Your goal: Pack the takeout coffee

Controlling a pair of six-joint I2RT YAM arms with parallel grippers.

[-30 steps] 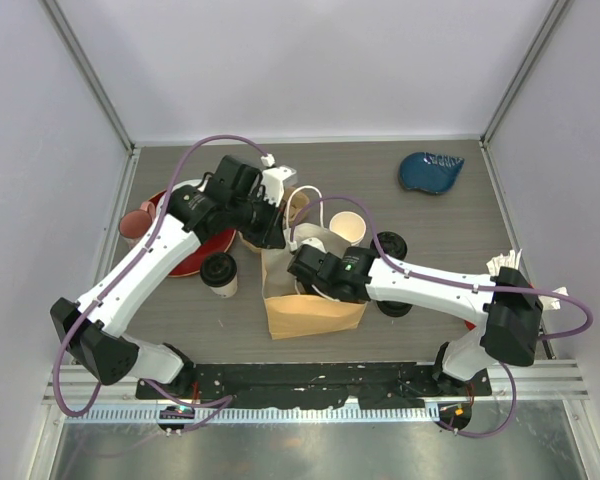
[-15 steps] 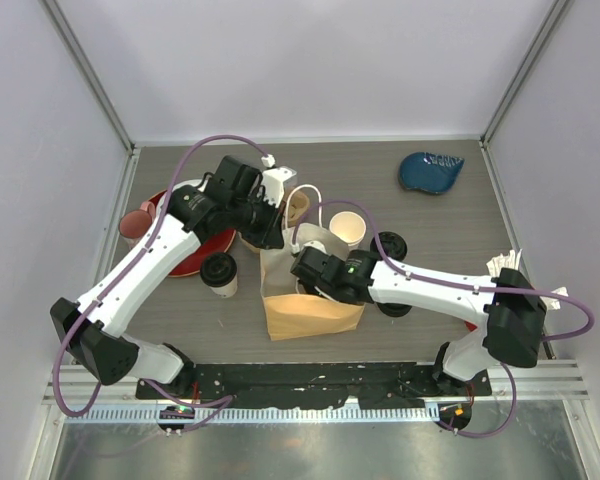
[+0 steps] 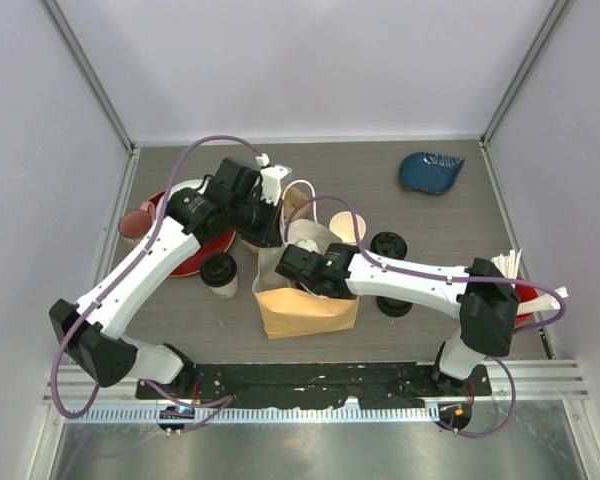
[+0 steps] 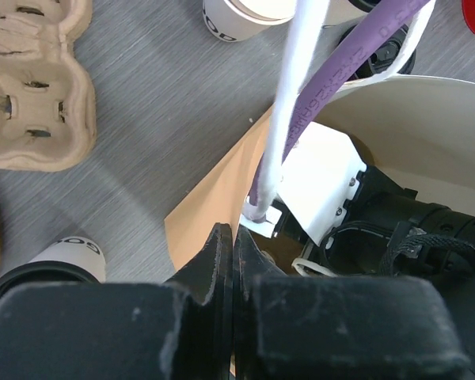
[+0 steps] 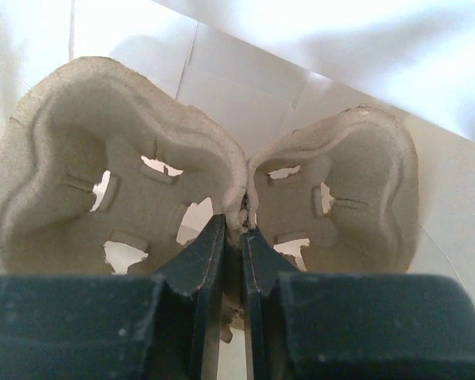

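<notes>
We looked down on a grey table (image 3: pixel 380 180) where a brown paper bag (image 3: pixel 310 312) stood open near the middle of the near edge. The right gripper (image 5: pixel 236 229) reached down into the bag from the right, its fingers nearly together and pinching the middle ridge of a moulded pulp cup carrier (image 5: pixel 127 182) against the bag's white lining. The left gripper (image 4: pixel 232 237) was at the bag's far rim with its fingers fully together, apparently nipping the paper edge just beside a white handle (image 4: pixel 289 103). One takeout coffee (image 3: pixel 220 272), a white cup with a black lid, stood upright on the table just left of the bag, between it and a red plate (image 3: pixel 185 255) by the left edge. Black lids (image 3: pixel 388 245) showed right of the bag, partly behind the right arm; we could not tell whether a cup sat under them. A second carrier (image 4: pixel 32 79) lay empty on the table near the left gripper. A blue dish (image 3: pixel 430 172) sat toward the far right corner.
</notes>
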